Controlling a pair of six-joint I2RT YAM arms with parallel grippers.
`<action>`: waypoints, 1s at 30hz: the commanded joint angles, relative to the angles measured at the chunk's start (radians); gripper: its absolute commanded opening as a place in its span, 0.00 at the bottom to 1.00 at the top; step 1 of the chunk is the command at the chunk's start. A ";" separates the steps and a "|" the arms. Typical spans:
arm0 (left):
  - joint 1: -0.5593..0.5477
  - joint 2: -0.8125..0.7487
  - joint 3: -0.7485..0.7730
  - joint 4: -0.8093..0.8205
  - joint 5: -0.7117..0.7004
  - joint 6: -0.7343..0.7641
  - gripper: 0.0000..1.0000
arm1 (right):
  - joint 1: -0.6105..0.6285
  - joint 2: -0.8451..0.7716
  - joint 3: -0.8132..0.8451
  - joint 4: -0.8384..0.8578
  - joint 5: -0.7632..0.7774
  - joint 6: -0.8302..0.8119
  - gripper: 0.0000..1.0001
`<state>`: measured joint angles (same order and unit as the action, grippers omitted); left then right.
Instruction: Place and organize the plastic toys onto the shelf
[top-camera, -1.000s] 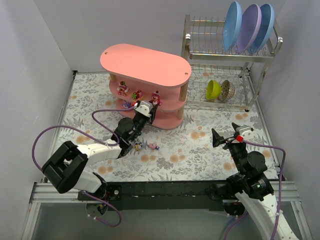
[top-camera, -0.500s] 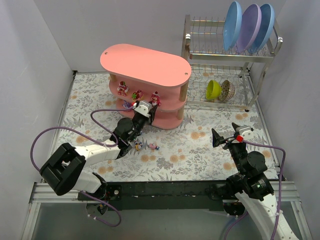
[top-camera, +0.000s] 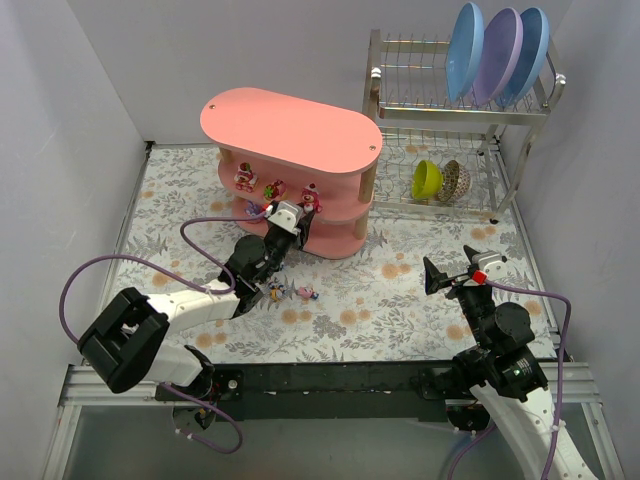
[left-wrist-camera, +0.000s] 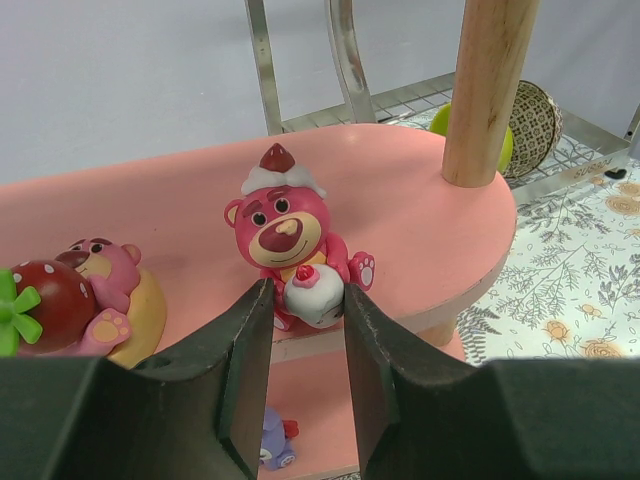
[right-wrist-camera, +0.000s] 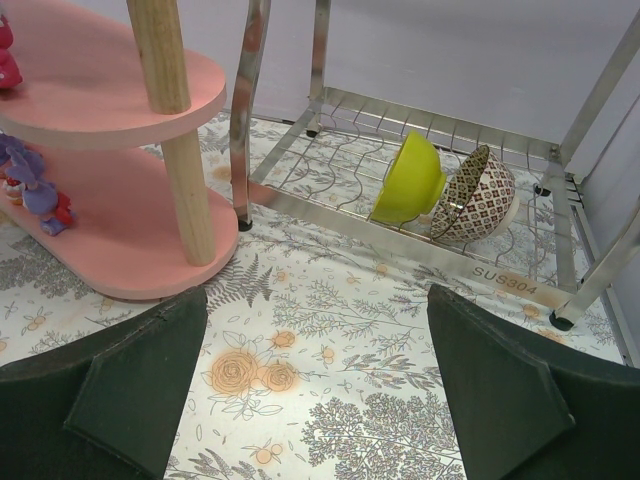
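Note:
The pink shelf (top-camera: 290, 125) stands at the back centre. My left gripper (top-camera: 298, 212) reaches to its middle tier (left-wrist-camera: 420, 210). Its jaws (left-wrist-camera: 308, 295) are closed on a pink bear toy (left-wrist-camera: 280, 225) holding a white cake, which sits on the tier edge (top-camera: 308, 199). Two more toys (top-camera: 243, 178) (top-camera: 274, 188) sit left of it on that tier; one is a bear with a strawberry (left-wrist-camera: 70, 300). A purple toy (left-wrist-camera: 270, 445) lies on the bottom tier. Two small toys (top-camera: 276, 292) (top-camera: 308, 293) lie on the table. My right gripper (top-camera: 455, 270) is open and empty above the mat (right-wrist-camera: 320, 380).
A metal wire dish rack (top-camera: 440, 100) stands at the back right with three plates (top-camera: 500, 50) on top and a green bowl (top-camera: 427, 180) and a patterned bowl (top-camera: 455, 181) below. The shelf's wooden post (right-wrist-camera: 185, 190) stands left of the right gripper.
The pink bear toy and my left gripper have stayed where they were. The right arm has not moved.

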<state>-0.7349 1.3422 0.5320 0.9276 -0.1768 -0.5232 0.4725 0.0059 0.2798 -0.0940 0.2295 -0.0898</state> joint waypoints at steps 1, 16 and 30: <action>0.005 -0.011 -0.010 -0.119 -0.016 -0.012 0.25 | 0.005 -0.205 0.004 0.057 0.004 -0.008 0.98; 0.003 0.000 0.011 -0.171 -0.030 -0.043 0.32 | 0.005 -0.205 0.004 0.057 0.002 -0.008 0.98; 0.003 0.009 0.037 -0.227 -0.061 -0.037 0.34 | 0.005 -0.205 0.004 0.059 0.004 -0.008 0.98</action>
<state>-0.7349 1.3453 0.5606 0.8272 -0.2108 -0.5690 0.4725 0.0059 0.2798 -0.0940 0.2295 -0.0902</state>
